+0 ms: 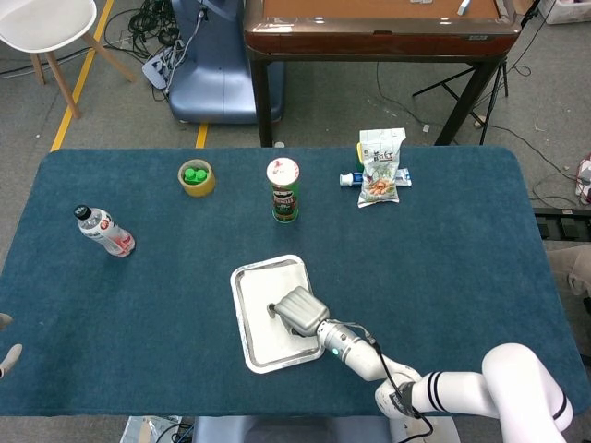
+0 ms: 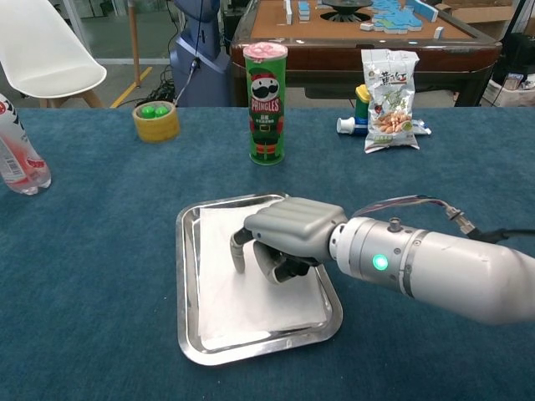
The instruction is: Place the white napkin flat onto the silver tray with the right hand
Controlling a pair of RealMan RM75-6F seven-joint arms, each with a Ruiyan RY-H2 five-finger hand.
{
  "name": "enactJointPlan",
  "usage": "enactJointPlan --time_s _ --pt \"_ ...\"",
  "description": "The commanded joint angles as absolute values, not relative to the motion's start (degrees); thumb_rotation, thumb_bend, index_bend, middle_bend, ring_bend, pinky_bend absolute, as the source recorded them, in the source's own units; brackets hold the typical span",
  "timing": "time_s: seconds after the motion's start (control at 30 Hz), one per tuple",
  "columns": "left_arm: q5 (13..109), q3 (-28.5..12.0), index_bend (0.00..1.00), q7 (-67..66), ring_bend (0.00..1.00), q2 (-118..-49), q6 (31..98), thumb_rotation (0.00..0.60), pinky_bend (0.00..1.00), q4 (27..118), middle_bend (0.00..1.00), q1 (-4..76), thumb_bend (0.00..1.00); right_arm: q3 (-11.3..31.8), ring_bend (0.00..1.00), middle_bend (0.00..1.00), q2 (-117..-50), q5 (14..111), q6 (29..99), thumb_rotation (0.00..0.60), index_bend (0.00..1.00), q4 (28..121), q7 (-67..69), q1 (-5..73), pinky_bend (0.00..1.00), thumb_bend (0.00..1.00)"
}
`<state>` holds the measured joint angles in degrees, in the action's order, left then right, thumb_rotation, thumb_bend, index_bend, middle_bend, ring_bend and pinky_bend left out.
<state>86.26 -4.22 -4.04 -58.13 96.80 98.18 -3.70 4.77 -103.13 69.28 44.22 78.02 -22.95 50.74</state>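
Note:
The silver tray (image 2: pixel 188 334) (image 1: pixel 242 343) sits on the blue table near the front middle. The white napkin (image 2: pixel 226 296) (image 1: pixel 259 328) lies flat inside it, within the rim. My right hand (image 2: pixel 280 241) (image 1: pixel 297 310) is over the tray's right half with its fingers curled downward, fingertips touching the napkin. It is not clear whether the hand pinches the napkin or only presses on it. My left hand (image 1: pixel 7 346) shows only as fingertips at the far left edge of the head view, away from the tray.
A Pringles can (image 2: pixel 266 102) stands behind the tray. A snack bag (image 2: pixel 389 88) and a small tube lie at the back right. A yellow tape roll (image 2: pixel 155 121) holding green balls is back left, and a water bottle (image 2: pixel 17 146) stands far left.

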Motion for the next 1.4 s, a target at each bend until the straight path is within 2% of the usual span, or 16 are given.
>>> enactJointPlan --time_s 0.03,0.73,1.4 --pt "86.3 -4.2 0.44 -4.1 0.38 -58.2 96.8 0.6 0.54 98.2 0.49 -3.7 0.21 4.8 1.0 1.0 -103.2 69.6 44.2 0.6 0.38 77.9 -22.6 50.7 1.0 1.0" --pt "86.2 -4.3 0.44 -4.0 0.38 -58.1 96.9 0.6 0.54 98.2 0.49 -3.8 0.21 4.7 1.0 1.0 -102.6 73.7 45.6 0.6 0.38 77.6 -18.7 50.3 1.0 1.0" --pt "86.2 -4.2 0.44 -4.2 0.38 -58.3 96.5 0.6 0.54 98.1 0.49 -3.6 0.21 6.4 1.0 1.0 -102.9 66.7 46.8 0.6 0.38 74.3 -26.2 49.4 1.0 1.0"
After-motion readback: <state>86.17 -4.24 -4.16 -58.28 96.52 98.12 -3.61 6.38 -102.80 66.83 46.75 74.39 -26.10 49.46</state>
